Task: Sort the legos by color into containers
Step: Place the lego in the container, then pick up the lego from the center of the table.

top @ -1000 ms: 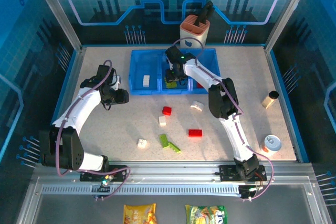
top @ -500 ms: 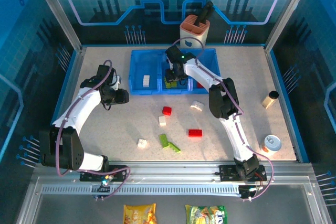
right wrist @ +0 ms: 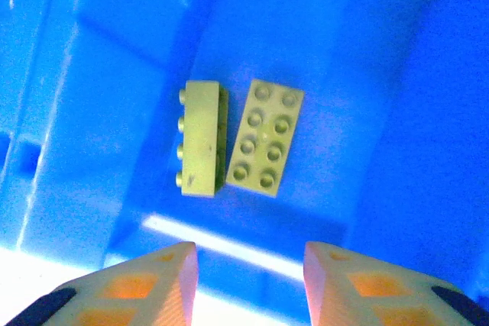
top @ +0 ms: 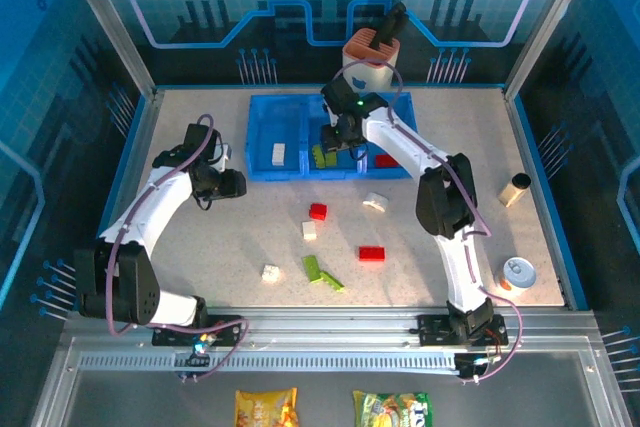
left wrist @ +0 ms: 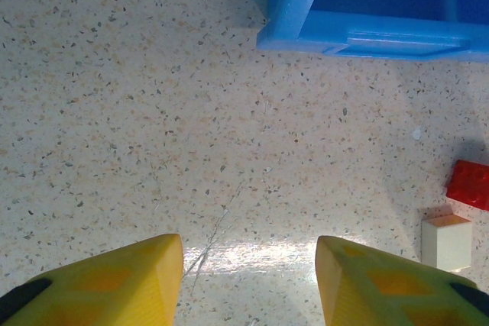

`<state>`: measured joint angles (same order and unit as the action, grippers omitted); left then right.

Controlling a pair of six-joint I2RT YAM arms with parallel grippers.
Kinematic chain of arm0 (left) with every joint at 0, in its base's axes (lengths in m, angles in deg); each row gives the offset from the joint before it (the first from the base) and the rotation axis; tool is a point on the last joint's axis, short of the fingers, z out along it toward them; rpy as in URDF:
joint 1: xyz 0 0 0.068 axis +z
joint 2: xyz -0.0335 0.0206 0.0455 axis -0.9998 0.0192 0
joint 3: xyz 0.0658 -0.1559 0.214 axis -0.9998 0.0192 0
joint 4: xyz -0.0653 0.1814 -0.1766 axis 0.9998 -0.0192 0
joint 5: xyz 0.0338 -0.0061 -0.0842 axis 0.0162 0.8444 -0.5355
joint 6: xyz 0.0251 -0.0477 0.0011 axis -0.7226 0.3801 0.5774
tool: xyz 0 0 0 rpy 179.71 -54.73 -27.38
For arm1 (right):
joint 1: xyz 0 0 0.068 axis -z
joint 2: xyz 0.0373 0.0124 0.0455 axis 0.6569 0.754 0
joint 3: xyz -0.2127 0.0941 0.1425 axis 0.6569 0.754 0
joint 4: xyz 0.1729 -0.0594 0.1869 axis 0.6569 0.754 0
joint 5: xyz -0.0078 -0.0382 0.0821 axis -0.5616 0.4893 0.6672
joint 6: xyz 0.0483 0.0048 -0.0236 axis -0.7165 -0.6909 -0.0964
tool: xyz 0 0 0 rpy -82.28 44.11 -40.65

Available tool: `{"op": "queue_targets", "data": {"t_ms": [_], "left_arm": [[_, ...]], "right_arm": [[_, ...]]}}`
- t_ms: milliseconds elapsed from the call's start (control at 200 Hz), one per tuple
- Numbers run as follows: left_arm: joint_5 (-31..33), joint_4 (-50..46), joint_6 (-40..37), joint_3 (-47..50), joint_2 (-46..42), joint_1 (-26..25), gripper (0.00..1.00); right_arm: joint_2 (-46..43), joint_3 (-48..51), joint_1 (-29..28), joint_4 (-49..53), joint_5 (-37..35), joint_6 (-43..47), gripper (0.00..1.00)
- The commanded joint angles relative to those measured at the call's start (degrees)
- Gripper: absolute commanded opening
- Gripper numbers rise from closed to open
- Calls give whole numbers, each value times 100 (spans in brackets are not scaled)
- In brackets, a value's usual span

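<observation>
The blue tray [top: 262,137] stands at the back of the table with three containers. My right gripper [top: 340,135] hovers open over the middle one, nothing between its fingers. Below it lie two lime green legos [right wrist: 202,139] [right wrist: 265,137] side by side on the tray floor [right wrist: 336,51]. A white lego [top: 278,154] lies in the left container and a red one [top: 386,160] in the right. My left gripper [top: 232,184] is open and empty above bare table, left of the tray corner [left wrist: 294,13]. Loose legos lie mid-table: red [top: 317,211] [top: 372,254], white [top: 309,230] [top: 270,273] [top: 375,201], green [top: 312,268] [top: 332,282].
An orange-and-white cup [top: 370,62] with a black tool stands behind the tray. A tan cylinder [top: 514,189] and a small round tin [top: 517,272] sit at the right edge. Two snack bags [top: 265,409] lie below the rail.
The right arm's elbow has swung to the right and its gripper has drawn back a little over the middle container, uncovering the green legos. The left arm has not moved.
</observation>
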<state>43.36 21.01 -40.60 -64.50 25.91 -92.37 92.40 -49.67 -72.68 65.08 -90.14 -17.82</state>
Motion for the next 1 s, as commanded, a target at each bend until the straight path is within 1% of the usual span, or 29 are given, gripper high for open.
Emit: {"op": "queue_targets", "data": {"t_ms": [0,240,335,430,525,635,730,810,900,996], "left_arm": [[-139,-71,-76,20,-9,57,50],[-188,-76,-77,0,0,57,50],[-204,-68,-69,8,4,56,50],[-223,-68,-61,9,9,59,50],[-236,-68,-58,19,17,56,50],[-230,-68,-57,9,51,57,50],[-224,-69,-65,10,59,57,50],[-205,-79,-69,9,69,57,50],[-199,-77,-64,9,79,57,50],[-188,-77,-66,10,101,59,50]], "right_arm": [[-491,432,-115,89,-169,-203,43],[-1346,1570,-139,-116,-328,-440,43],[-1647,1996,-143,-182,-350,-312,43],[-1857,2346,-133,-194,-408,112,44],[-1991,2628,-129,-131,-705,688,43],[-2021,2837,-134,43,-1074,1420,41],[-1966,2918,-132,268,-1142,1986,40],[-1929,3040,-127,367,-1168,2311,42],[-1919,3256,-66,259,-1211,2517,47],[-1850,3398,42,195,-1036,2624,50]]}}
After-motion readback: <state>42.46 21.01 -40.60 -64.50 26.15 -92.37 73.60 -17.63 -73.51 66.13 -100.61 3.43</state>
